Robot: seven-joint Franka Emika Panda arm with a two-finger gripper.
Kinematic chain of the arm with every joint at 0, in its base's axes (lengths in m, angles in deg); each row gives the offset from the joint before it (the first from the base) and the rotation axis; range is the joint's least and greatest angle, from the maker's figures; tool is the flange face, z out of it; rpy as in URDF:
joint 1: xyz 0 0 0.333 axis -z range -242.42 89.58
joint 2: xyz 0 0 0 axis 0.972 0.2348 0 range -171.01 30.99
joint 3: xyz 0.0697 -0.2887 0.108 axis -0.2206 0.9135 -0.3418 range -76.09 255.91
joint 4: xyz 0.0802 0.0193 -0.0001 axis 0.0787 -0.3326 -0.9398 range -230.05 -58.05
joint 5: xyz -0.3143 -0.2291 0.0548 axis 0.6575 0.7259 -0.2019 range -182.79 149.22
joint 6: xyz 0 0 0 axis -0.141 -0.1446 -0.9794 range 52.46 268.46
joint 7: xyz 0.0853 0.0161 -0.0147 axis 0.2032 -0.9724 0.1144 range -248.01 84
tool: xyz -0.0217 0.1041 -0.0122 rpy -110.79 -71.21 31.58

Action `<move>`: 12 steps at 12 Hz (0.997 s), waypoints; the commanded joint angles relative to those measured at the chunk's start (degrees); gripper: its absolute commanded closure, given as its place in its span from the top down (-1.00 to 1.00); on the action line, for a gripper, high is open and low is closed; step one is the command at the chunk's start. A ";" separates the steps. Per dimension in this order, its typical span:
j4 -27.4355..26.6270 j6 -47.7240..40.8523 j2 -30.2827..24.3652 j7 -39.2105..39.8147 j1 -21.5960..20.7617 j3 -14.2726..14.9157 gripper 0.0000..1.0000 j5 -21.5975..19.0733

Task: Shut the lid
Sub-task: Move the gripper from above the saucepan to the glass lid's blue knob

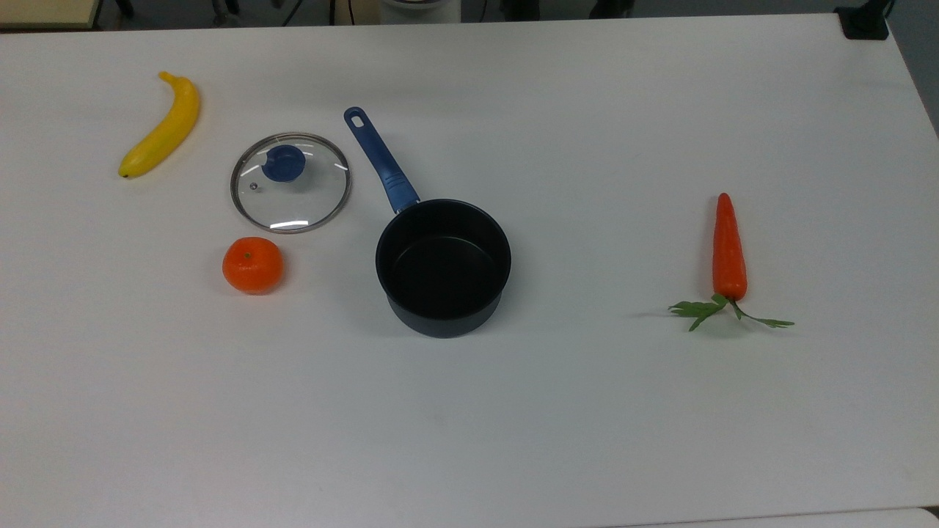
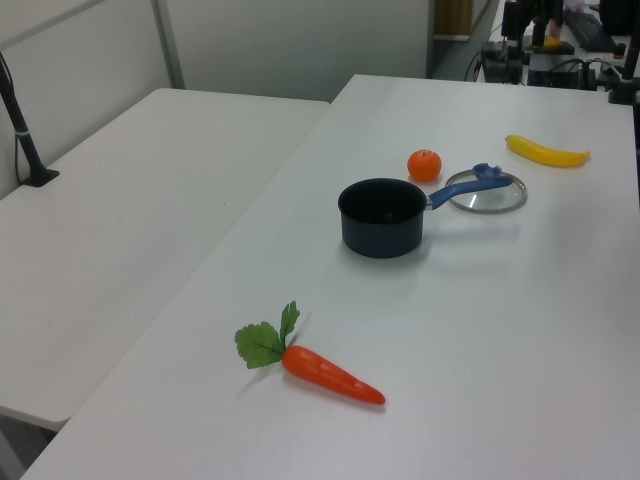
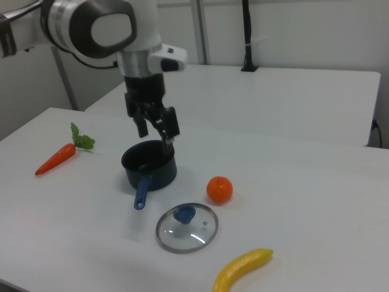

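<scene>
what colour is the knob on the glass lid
Blue, the same shade as the pan handle. The knob on the lid shows best in the top view.

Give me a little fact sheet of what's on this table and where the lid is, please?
lid: round clear glass lid with blue knob, flat on the white table, beside the pan's handle
pan: dark saucepan with blue handle, open, empty
fruit: orange mandarin and yellow banana near the lid
vegetable: orange carrot with green leaves, apart at the top view's right
gripper: jaws open, holding nothing

arm (image 3: pixel 91 24): white rounded shell, grey joint cap | wrist: white | gripper (image 3: pixel 155 129): black, two slim fingers (image 3: pixel 171 125)
</scene>
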 commanded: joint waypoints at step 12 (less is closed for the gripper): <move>-20.10 28.44 6.75 8.39 -4.87 7.41 0.95 0.92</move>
